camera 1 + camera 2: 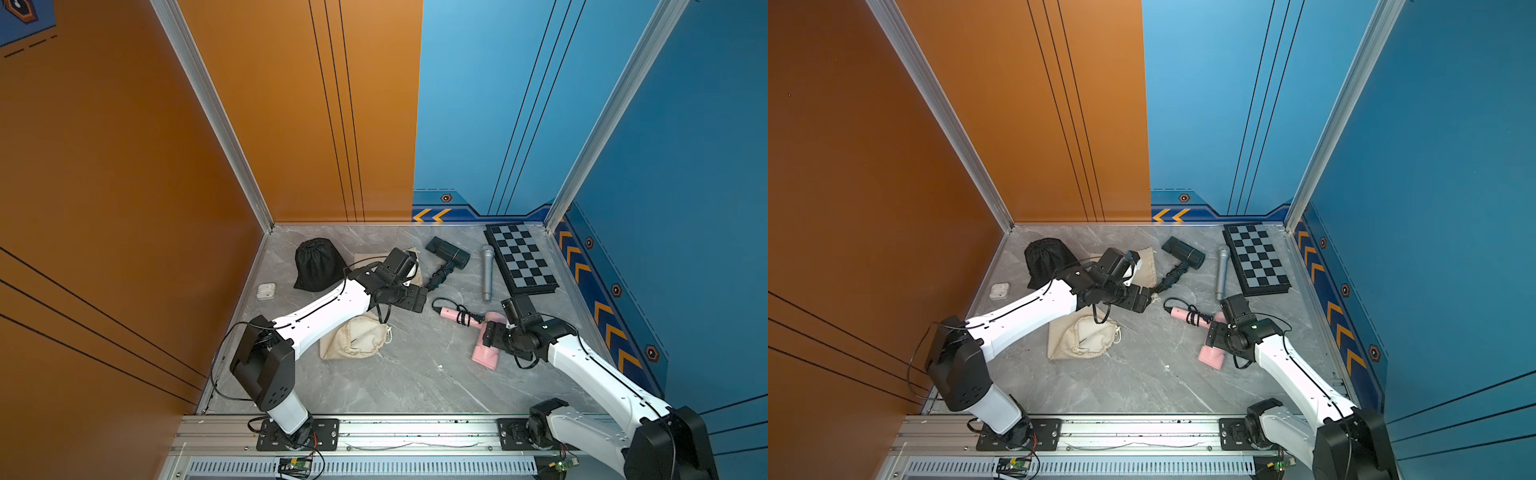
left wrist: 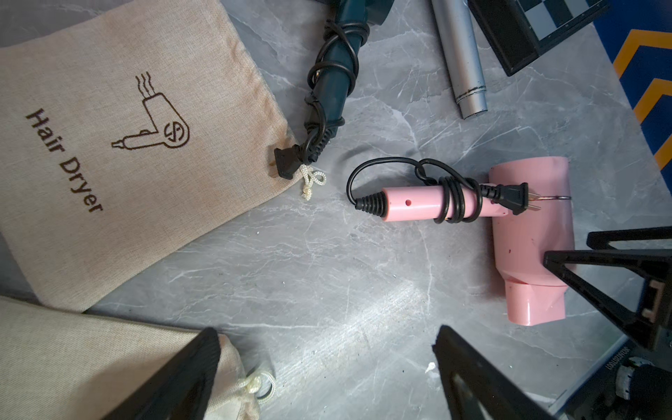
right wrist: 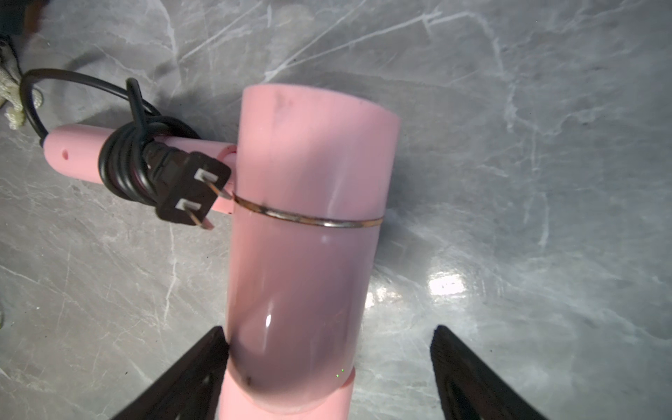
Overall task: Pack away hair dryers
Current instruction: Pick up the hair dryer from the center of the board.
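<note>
- Pink hair dryer (image 1: 484,353) flat on the grey marble tabletop (image 1: 415,382), toward the right side, barrel under the right wrist; black cord (image 2: 456,198) wound round the handle, plug (image 3: 192,189) against the barrel.
- Right gripper (image 3: 327,331) straddling the barrel near its nozzle end, jaws spread wide; one finger against the pink plastic, the other well clear of it, so no clamp on it.
- Left gripper (image 2: 325,336) over bare marble between the beige bags and the pink dryer, jaws wide apart, holding nothing.
- Black hair dryer (image 1: 451,254) lying near the back, cord-wrapped handle toward the flat beige bag (image 2: 109,145) printed "Hair Dryer", its plug touching that bag's corner.
- Bulging beige drawstring bag (image 1: 357,338) under the left arm; black drawstring bag (image 1: 318,264) at the back left.
- Grey microphone (image 1: 487,270) between the black dryer and the chessboard (image 1: 521,257); white earbud case (image 1: 266,290) by the left wall.
</note>
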